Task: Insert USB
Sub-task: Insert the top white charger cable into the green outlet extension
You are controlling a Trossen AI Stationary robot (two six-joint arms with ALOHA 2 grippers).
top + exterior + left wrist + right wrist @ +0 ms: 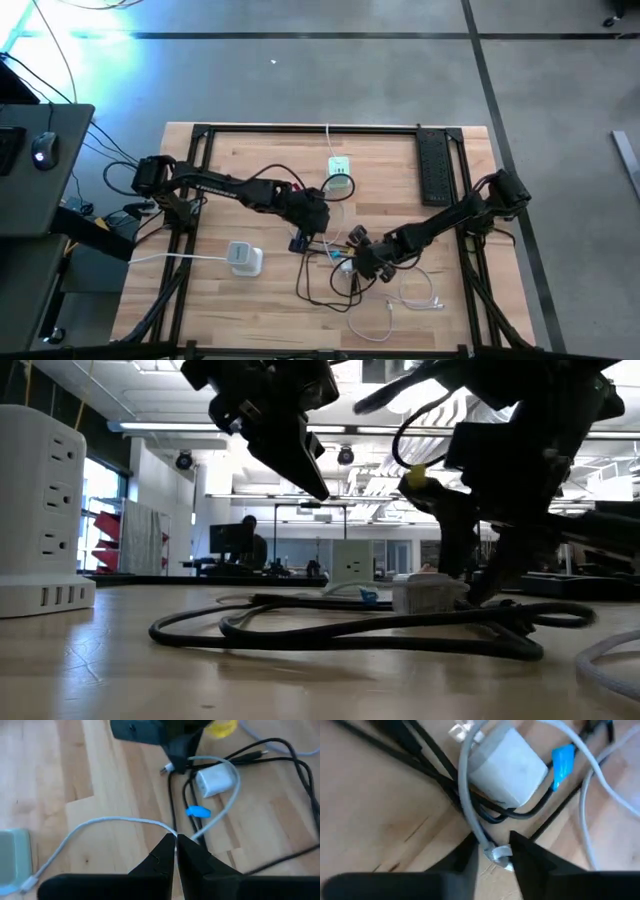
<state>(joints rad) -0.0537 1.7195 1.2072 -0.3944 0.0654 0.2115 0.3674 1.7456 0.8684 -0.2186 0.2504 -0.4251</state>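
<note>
On the wooden table (260,300) the right gripper (492,851) is down among a tangle of cables near the middle of the near half, its two dark fingers (527,851) standing either side of the metal USB plug (499,853) at the end of a grey cable (469,810); the plug sits right between the tips, which look drawn in close to it, but whether they truly clamp it cannot be told. Just beyond the plug lies a white charger block (512,767), with black cables (420,750) running under and around it and a small blue tag (562,762) beside it. In the high view the right gripper (365,262) is at the cable heap, just right of the left gripper (303,240), which hangs above the table with its fingers (162,857) pressed together, holding nothing; a white cable (115,822) passes on the wood beneath their tips. From the left wrist the same charger (215,781) and blue tag (198,812) show, with the right arm above them. On the left of the near half stands a white outlet tower (245,258), tall at the left of the low view (40,510). A smaller white hub (339,170) sits toward the far side at the middle, and a black power strip (433,165) lies along the far right.
</note>
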